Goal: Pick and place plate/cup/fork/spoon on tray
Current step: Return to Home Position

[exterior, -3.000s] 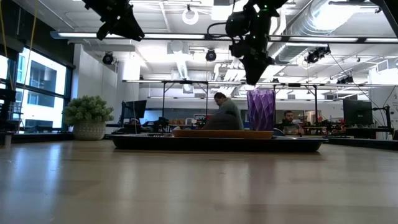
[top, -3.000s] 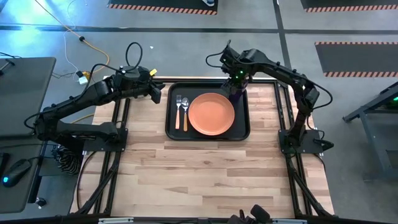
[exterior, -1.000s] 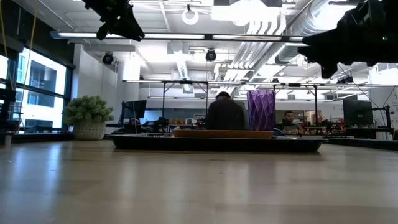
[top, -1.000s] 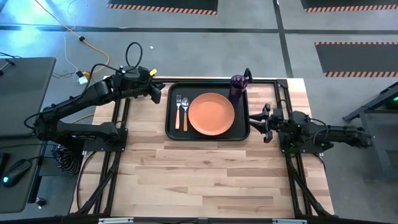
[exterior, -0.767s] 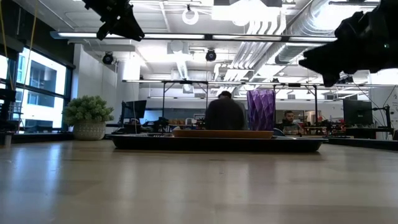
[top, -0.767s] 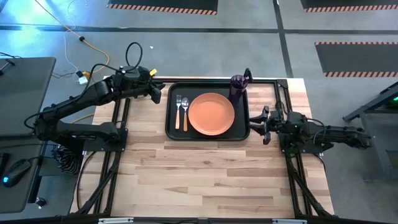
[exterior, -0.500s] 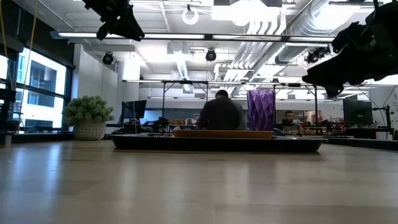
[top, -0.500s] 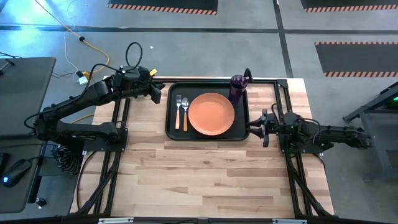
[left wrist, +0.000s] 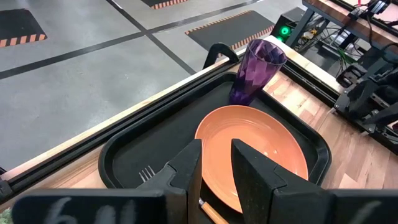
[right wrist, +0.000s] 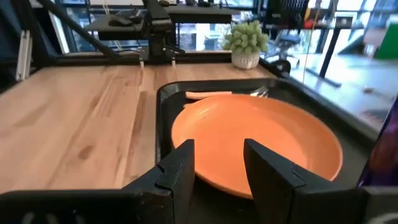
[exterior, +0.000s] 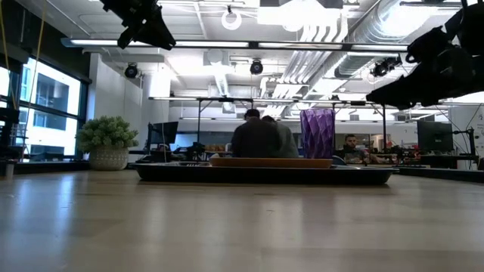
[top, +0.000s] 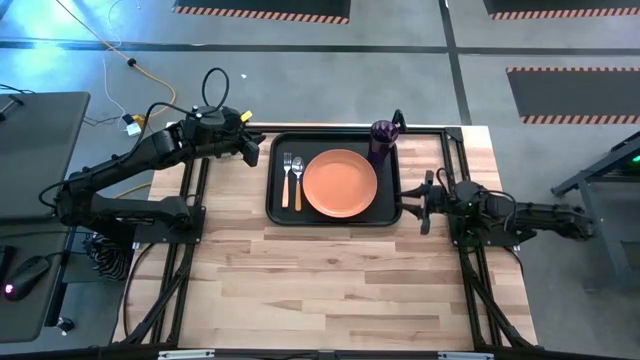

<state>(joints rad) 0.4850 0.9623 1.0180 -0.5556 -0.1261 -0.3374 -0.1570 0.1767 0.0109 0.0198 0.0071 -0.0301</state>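
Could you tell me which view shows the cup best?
The left wrist view: the cup stands whole, unblocked. Low view shows its side, high view its top, right wrist view only an edge.

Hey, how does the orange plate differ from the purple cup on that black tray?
Colour: the plate is opaque orange, while the cup is translucent purple. Shape: the plate is wide and shallow, the cup narrow and tall. Pose and place: the plate lies flat near the middle of the tray, and the cup stands upright in one of its corners. Both rest on the same tray.
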